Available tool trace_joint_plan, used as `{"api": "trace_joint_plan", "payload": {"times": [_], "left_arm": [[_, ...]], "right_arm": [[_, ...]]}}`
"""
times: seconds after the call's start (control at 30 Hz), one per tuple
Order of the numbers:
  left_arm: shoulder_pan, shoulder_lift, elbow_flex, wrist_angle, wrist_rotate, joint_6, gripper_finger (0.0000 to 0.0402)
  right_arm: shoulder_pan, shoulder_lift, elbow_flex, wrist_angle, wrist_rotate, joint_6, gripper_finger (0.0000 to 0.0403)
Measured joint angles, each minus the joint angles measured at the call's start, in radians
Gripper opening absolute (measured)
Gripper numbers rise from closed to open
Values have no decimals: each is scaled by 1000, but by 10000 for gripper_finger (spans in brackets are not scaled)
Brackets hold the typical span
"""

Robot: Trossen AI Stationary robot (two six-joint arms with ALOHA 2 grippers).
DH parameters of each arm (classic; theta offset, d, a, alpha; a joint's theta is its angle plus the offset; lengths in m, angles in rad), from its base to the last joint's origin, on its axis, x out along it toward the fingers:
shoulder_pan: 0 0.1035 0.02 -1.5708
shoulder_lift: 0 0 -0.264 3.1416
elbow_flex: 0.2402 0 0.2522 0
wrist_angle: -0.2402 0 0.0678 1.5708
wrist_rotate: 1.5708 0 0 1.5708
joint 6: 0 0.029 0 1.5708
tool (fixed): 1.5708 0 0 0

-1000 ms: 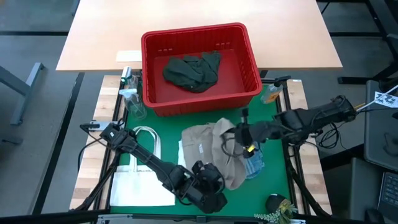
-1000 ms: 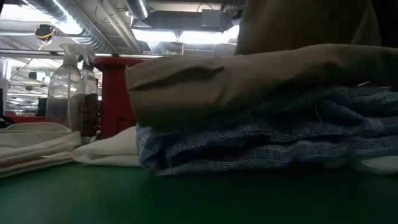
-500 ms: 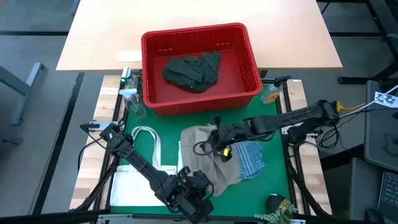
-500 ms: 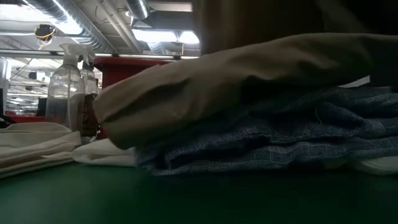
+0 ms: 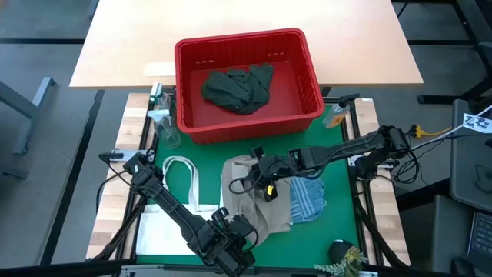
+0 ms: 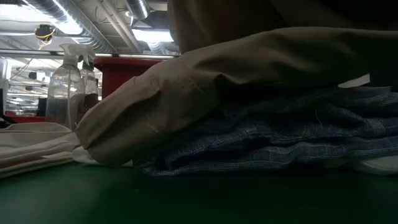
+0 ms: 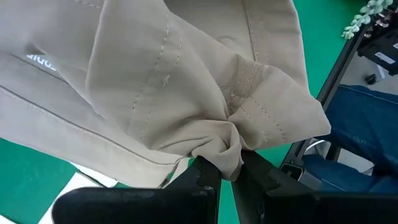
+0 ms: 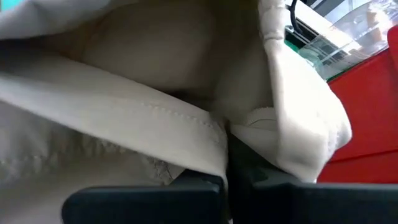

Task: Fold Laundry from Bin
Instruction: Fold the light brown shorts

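A light wooden tabletop (image 5: 246, 35) fills the far half of the high view, with a green mat (image 5: 207, 150) nearer. Straddling their edge sits the red bin (image 5: 311, 73), holding a crumpled dark green garment (image 5: 237, 87). On the mat, a flat white tote bag (image 5: 173, 223) with looped handles lies at the left. Just beside it, a beige garment (image 5: 242, 192) is draped over a blue-and-white striped piece (image 5: 309, 198), which in the low view rests on a white cloth (image 6: 373, 165).

The right gripper (image 5: 257, 171) is clamped on the beige garment's far edge; its wrist view shows a stitched hem pinched between the jaws. The left gripper (image 5: 244, 231) is clamped on the near edge, fabric bunched between its fingers (image 7: 205, 171). A small woven label (image 7: 40, 60) on the beige cloth carries writing too small to read.

Two clear spray bottles (image 5: 163, 123) stand left of the bin.
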Motion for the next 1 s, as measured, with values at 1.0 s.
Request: {"api": "trace_joint_plan", "payload": {"times": [1.0], "left_arm": [[-54, 0, -1, -85, 208, -128, 130]], "right_arm": [[0, 9, 0, 62, 1, -2, 24]]}}
